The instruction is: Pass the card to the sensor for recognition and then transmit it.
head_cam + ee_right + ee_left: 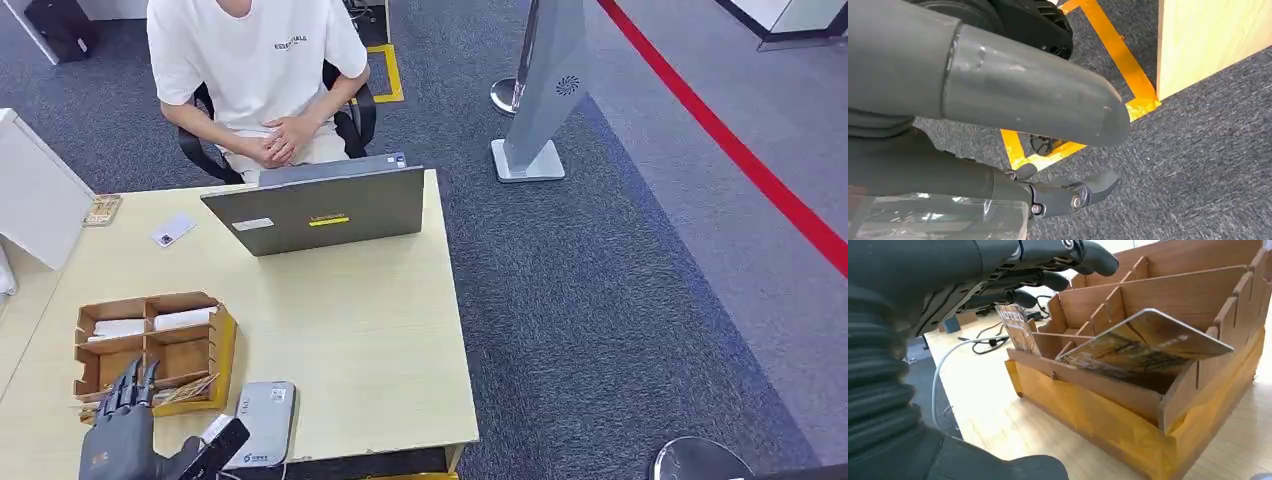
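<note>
Left hand (122, 432) sits closest to us at the near table edge, fingers spread and pointing toward the wooden organizer (222, 350); we see nothing pinched in it. From the left wrist view our fingers (1068, 255) hover over the organizer's near compartments, apart from the cards. One card (1148, 345) lies tilted in the near compartment, its long axis running along the front wall, its raised edge above the rim. Another card (1017, 327) stands upright near the corner, just under the fingertips.

So the task's thing lies straight ahead of and slightly below the left hand, and the left is clearly the nearer hand. We judge the next move is a short reach down to pinch a card edge.

Sensor (266, 420), a grey flat box, sits just beside the organizer, to the hand's right.

Right hand (1068, 195) hangs off the table over carpet, fingers loosely apart, holding nothing.

Person (255, 60) sits behind the laptop (320, 210).
</note>
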Motion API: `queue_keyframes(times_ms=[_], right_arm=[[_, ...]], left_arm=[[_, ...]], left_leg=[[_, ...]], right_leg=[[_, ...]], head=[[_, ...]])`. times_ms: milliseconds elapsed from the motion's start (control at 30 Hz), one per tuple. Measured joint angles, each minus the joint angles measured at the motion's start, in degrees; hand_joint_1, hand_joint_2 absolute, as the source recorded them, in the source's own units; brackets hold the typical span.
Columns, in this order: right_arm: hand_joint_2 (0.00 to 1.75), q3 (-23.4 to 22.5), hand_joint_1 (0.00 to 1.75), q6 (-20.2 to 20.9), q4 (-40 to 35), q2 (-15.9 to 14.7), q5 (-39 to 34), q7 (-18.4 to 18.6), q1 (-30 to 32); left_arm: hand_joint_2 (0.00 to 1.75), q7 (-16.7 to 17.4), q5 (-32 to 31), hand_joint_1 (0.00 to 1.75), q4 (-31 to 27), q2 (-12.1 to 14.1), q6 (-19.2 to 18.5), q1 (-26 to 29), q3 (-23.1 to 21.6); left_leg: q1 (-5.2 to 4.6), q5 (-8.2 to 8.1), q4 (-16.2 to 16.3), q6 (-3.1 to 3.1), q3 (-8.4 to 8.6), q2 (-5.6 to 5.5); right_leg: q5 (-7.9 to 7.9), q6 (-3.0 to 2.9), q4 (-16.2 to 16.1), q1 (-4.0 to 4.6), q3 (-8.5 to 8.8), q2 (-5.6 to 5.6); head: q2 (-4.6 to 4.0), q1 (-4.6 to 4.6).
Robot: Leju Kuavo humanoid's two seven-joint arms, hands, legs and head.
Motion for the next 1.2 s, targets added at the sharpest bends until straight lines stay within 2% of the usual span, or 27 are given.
queue_keyframes(times_ms=[133,233,267,333,433,500,567,767,1200], right_arm=[[0.0,0.0,0.0,0.0,0.0,0.0,0.2,0.0,0.0],[0.0,0.0,0.0,0.0,0.0,0.0,0.8,0.0,-0.1],[1.75,0.0,0.0,0.0,0.0,0.0,1.0,0.0,-0.1],[1.75,0.0,0.0,0.0,0.0,0.0,1.5,-0.1,-0.2],[1.75,0.0,0.0,-0.1,0.0,0.0,1.9,-0.4,-0.3],[1.75,0.0,0.0,-0.2,0.1,0.0,2.3,-0.6,-0.4],[1.75,0.0,0.0,-0.2,0.1,0.1,2.4,-0.7,-0.4],[1.75,0.0,0.0,-0.3,0.2,0.2,2.4,-0.7,-0.4],[1.75,0.0,0.0,-0.3,0.3,0.3,2.4,-0.8,-0.4]], left_arm=[[1.75,0.2,-0.5,0.0,0.7,-0.1,0.6,-0.3,0.0],[1.75,0.9,-2.5,0.0,1.6,-0.4,4.8,-0.8,0.0],[1.75,0.9,-3.4,0.0,2.1,-0.5,7.1,-1.0,0.0],[1.75,0.0,-4.2,0.0,2.8,-0.8,11.8,-1.6,0.0],[1.75,-3.1,-4.0,0.0,3.4,-1.4,19.6,-1.9,0.0],[1.75,-5.4,-3.5,0.0,3.8,-1.8,23.4,-2.0,0.0],[1.75,-6.8,-3.3,0.0,4.1,-2.3,25.3,-2.0,0.0],[1.75,-8.2,-3.0,0.0,4.7,-3.0,27.3,-2.0,0.0],[1.75,-8.9,-2.3,0.0,4.8,-3.6,26.9,-2.3,0.0]], left_leg=[[0.0,0.0,0.0,0.0,0.0,0.0],[0.0,0.0,0.0,0.0,0.0,0.0],[0.0,0.0,0.0,0.0,0.0,-0.01],[0.0,0.0,0.0,0.0,0.0,-0.01],[0.0,0.0,0.0,0.0,0.0,-0.01],[-0.01,0.0,0.0,0.0,0.0,-0.01],[-0.01,0.0,0.0,0.0,0.0,-0.01],[0.0,0.0,0.0,0.0,0.0,-0.01],[0.0,0.0,0.0,0.0,-0.01,-0.01]], right_leg=[[0.0,0.0,0.0,0.0,0.0,0.0],[0.0,0.0,0.0,0.0,0.0,-0.01],[0.0,0.0,0.0,0.0,0.01,-0.01],[0.0,0.0,0.0,0.0,0.01,-0.01],[0.0,0.0,0.0,0.0,0.01,-0.01],[0.0,0.0,0.0,0.0,0.01,0.0],[0.0,0.0,0.0,0.0,0.01,-0.01],[0.0,0.0,0.0,0.0,0.01,-0.01],[0.0,0.0,0.0,0.0,0.01,-0.01]], head=[[0.0,0.0],[0.0,0.0],[0.0,0.0],[0.0,0.0],[0.0,-0.02],[0.0,0.0],[0.0,0.0],[0.0,-0.02],[0.0,0.0]])
